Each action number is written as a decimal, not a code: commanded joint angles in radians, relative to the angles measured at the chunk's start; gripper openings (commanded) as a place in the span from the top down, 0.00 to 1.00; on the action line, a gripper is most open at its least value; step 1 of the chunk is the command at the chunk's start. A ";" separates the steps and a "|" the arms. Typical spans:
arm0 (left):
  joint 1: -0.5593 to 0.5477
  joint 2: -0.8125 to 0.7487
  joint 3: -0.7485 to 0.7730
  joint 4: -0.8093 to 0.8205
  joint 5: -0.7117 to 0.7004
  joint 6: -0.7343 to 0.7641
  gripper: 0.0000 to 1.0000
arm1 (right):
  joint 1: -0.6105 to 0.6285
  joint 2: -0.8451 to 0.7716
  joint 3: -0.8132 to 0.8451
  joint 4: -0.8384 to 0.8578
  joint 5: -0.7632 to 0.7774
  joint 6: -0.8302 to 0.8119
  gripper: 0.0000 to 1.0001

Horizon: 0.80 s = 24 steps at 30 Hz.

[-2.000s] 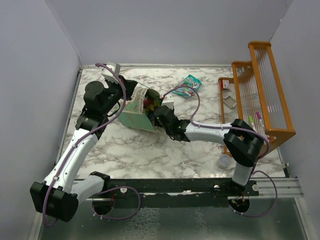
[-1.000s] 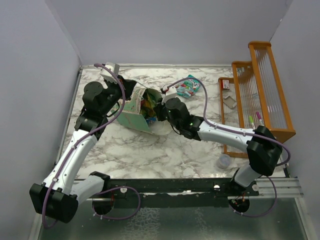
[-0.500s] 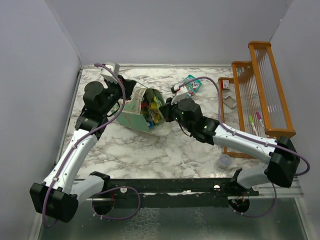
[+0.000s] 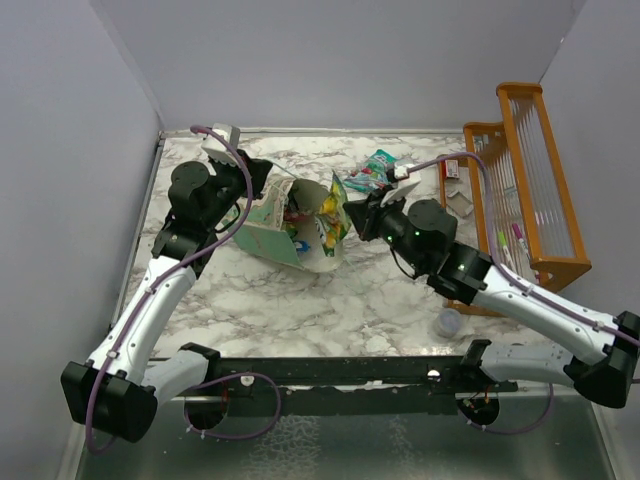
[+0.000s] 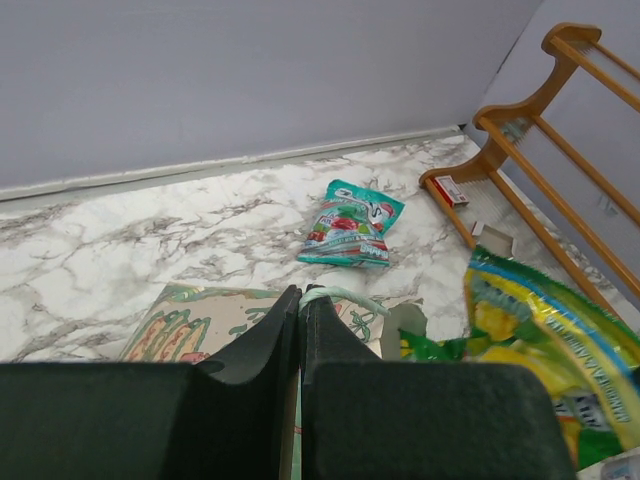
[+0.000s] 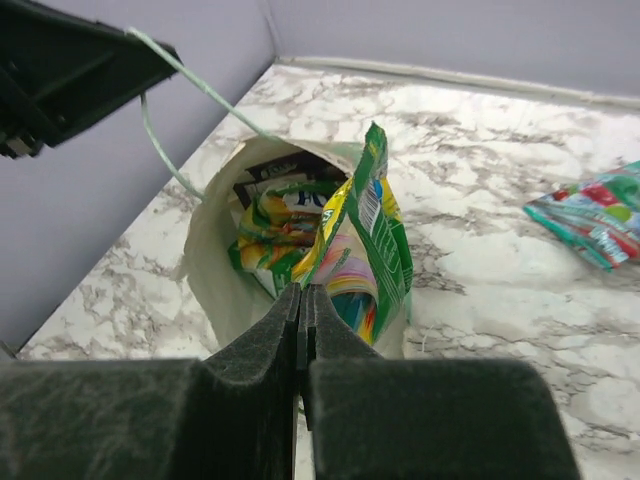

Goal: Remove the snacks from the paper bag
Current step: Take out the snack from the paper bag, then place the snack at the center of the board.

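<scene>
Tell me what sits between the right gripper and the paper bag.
A green-yellow snack packet, pinched in the shut right gripper, hangs at the mouth of the paper bag. The right wrist view shows it best.

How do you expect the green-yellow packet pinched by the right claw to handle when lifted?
Probably floppy: the green-yellow packet creases and bends beyond the right claw. Likely light, since an edge pinch holds it up. Its glossy film may slip.
</scene>
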 commanded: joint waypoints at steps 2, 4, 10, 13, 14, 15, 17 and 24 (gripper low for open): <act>0.009 0.006 -0.008 0.017 -0.026 0.002 1.00 | 0.001 -0.128 0.033 0.007 0.129 -0.090 0.99; 0.009 0.007 -0.008 0.018 -0.027 0.001 1.00 | 0.001 -0.139 0.045 -0.009 0.190 -0.114 0.99; 0.011 0.008 -0.008 0.018 -0.025 -0.002 1.00 | -0.002 -0.075 0.059 0.002 0.480 -0.188 0.99; 0.011 0.007 -0.008 0.018 -0.025 -0.001 1.00 | -0.036 -0.010 0.064 0.017 0.539 -0.211 0.99; 0.011 0.005 -0.008 0.018 -0.024 -0.001 1.00 | -0.064 0.011 0.062 0.020 0.529 -0.205 0.99; 0.012 0.003 -0.008 0.018 -0.025 -0.002 1.00 | -0.098 0.033 0.064 0.014 0.506 -0.187 0.99; 0.012 0.000 -0.009 0.018 -0.026 0.000 1.00 | -0.176 0.078 0.061 -0.001 0.418 -0.130 0.99; 0.011 -0.006 -0.007 0.015 -0.029 0.008 1.00 | -0.329 0.277 0.073 0.020 0.108 0.000 0.99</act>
